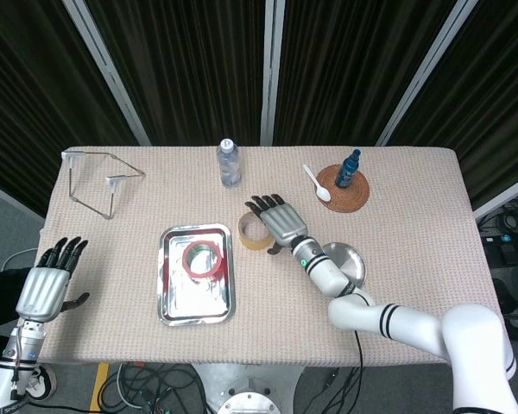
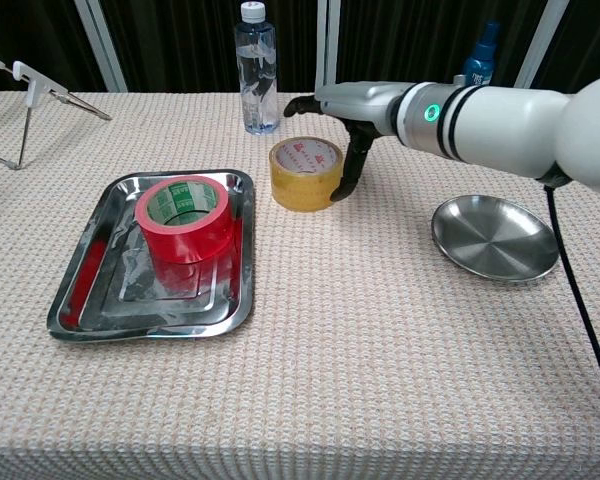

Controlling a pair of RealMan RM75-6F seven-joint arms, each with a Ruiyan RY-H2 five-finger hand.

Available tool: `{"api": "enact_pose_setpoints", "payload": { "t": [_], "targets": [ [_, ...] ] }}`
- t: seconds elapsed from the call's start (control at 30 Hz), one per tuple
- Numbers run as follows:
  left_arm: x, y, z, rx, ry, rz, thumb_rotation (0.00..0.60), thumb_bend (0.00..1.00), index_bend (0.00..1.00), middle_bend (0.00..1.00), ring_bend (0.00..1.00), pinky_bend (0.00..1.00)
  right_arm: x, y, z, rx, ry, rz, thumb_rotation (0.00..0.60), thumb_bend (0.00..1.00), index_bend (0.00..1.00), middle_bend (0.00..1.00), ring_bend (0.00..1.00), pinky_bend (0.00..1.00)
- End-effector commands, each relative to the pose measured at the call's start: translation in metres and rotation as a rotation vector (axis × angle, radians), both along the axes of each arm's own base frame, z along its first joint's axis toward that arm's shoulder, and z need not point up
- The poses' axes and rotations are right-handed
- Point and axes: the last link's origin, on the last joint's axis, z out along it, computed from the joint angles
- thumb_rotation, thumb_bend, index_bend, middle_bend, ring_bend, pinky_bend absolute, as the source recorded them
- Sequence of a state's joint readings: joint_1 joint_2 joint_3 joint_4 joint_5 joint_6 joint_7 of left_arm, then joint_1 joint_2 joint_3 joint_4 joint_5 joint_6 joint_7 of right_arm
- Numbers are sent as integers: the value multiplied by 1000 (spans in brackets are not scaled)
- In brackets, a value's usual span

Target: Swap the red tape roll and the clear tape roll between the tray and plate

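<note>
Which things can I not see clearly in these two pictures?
- Right hand and clear tape roll: contact unclear in both views; the fingers hide it.
- Blue bottle, chest view: the right arm covers its lower part.
- Left hand: outside the chest view.
- Plate, head view: partly under the arm.

I can't make out any legible wording here. The clear tape roll (image 2: 306, 173) has small red marks printed on its inner core, possibly a logo, and the red tape roll (image 2: 184, 219) has green print inside; both too small to read.
</note>
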State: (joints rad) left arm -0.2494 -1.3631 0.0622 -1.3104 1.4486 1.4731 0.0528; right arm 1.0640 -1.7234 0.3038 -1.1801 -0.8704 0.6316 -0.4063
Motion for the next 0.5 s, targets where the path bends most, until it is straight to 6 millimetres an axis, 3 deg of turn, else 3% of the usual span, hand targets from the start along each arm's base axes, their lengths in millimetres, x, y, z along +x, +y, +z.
{"api": "enact_pose_setpoints", "payload": {
  "t": [0.03, 0.17, 0.3, 0.5],
  "targets": [
    [-2, -1, 2, 4, 1, 6, 600, 102, 42, 41, 13, 173, 7, -1, -10, 7, 1, 1, 600, 2, 0, 24, 0, 1],
    [-4, -3, 4, 2, -3, 12, 600, 103, 42, 41, 12, 173, 10, -1, -14, -8, 10, 5, 600, 63, 22, 161, 64, 117],
    [-4, -4, 4, -1, -11, 11, 600, 102, 43, 41, 13, 173, 7, -1, -11, -36, 12, 0, 600, 146, 197, 306, 254, 301],
    [-1, -4, 1, -17, -16, 3, 600, 102, 43, 42, 13, 173, 4, 2, 13, -72, -18, -2, 600, 215, 242, 337, 299, 353]
  ]
}}
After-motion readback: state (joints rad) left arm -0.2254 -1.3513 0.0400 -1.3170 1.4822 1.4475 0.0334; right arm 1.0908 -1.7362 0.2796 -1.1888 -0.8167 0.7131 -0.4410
